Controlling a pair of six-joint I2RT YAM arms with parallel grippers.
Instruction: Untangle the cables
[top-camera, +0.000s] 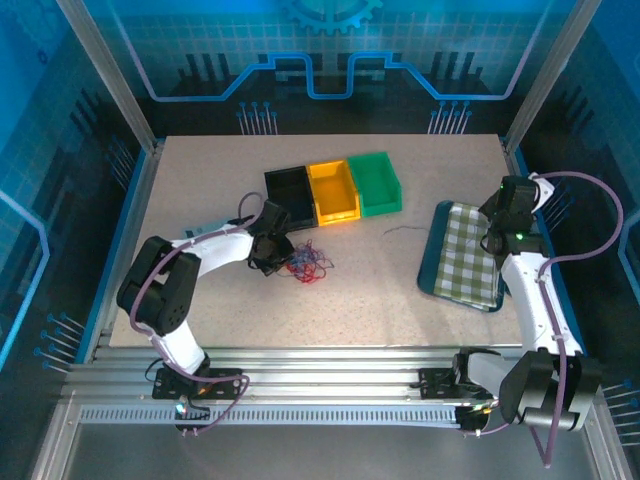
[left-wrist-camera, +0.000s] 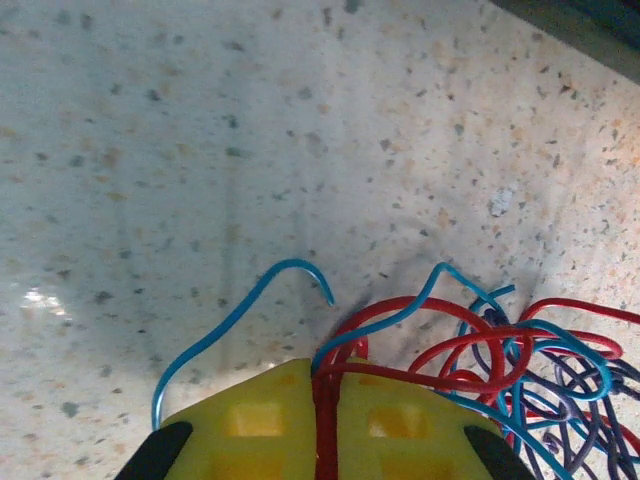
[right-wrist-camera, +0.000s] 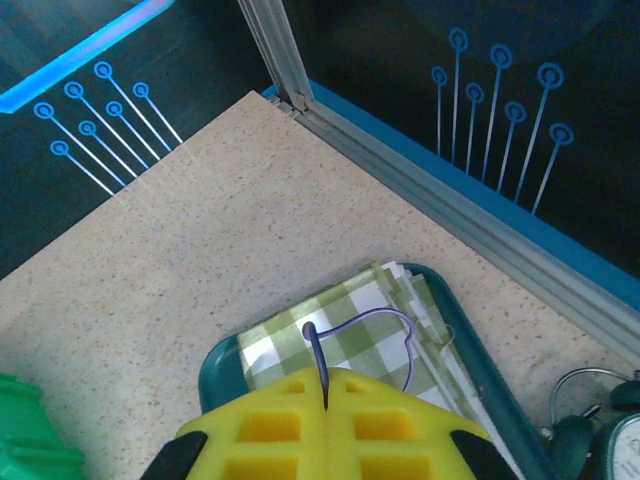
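My left hand (left-wrist-camera: 326, 392) is clamped tight on a red wire (left-wrist-camera: 325, 440) at the 9 o'clock edge of the cables (top-camera: 308, 262); that red, blue and purple bunch lies loose on the surface (top-camera: 380, 300) near its middle; a row of bins (top-camera: 334, 190) sits just beyond at 12 o'clock; my right hand (right-wrist-camera: 326, 392) pinches a thin purple wire (right-wrist-camera: 360, 318) above the checked cloth (right-wrist-camera: 290, 325) in the tray (right-wrist-camera: 485, 362), out at 3 o'clock.
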